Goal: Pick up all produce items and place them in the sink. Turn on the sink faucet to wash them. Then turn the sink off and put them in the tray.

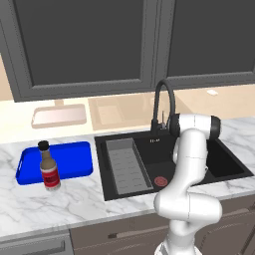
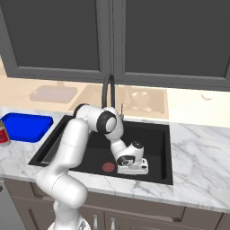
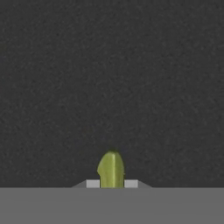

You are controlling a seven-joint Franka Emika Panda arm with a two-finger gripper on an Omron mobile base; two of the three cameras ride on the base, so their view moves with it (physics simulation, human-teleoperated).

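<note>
A brown bottle (image 1: 49, 167) stands on the marble counter (image 1: 74, 204).

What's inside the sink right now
Inside the sink: a grey ribbed rack on its left side, a red drain, and the gripper lowered near the drain, shut on a yellow-green fruit. The arm hides part of the floor.
</note>
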